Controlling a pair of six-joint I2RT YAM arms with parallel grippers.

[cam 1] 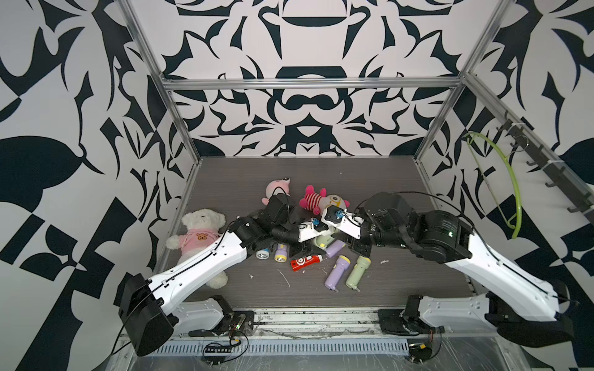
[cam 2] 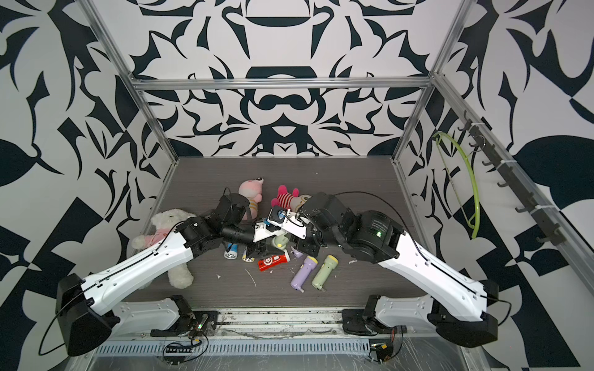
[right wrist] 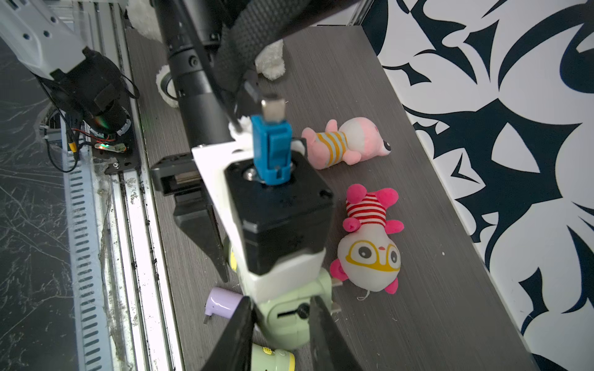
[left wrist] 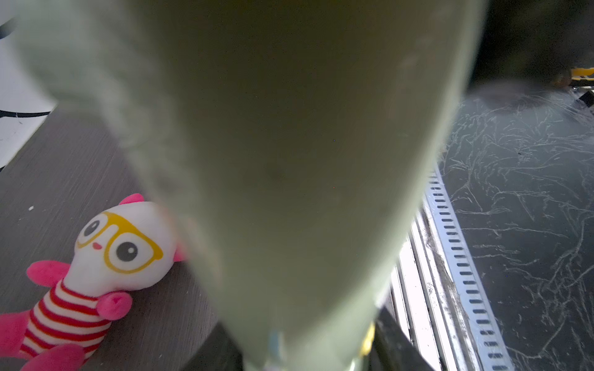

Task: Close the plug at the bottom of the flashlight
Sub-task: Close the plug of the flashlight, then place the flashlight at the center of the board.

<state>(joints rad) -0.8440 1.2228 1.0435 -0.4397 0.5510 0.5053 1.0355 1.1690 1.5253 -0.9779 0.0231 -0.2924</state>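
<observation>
- Left gripper (cam 1: 305, 245) is clamped on the pale green flashlight (right wrist: 289, 308), which it holds up over the middle of the table (cam 1: 321, 180), above the loose flashlights.
- Right gripper (right wrist: 283, 324) has its jaws narrow on either side of the flashlight's bottom end. I can't tell if they're touching it.
- What look like the plug prongs (right wrist: 335, 309) stick out just past one right finger. They're small, and I can't tell how far they're folded.
- Risk: the finger skids off the prongs, so the plug stays open.
- Risk: pushing on the plug twists or slides the flashlight in the left grip. It's a smooth round body held at one point.
- If it drops, it lands on the purple flashlight (right wrist: 221, 303) and its neighbours, and I'd have to re-pick.
- The left wrist view is blurred green across the middle, so I only have the right wrist view to go by.
- The wrists overlap in both top views, so a big correction risks an arm-to-arm knock.
</observation>
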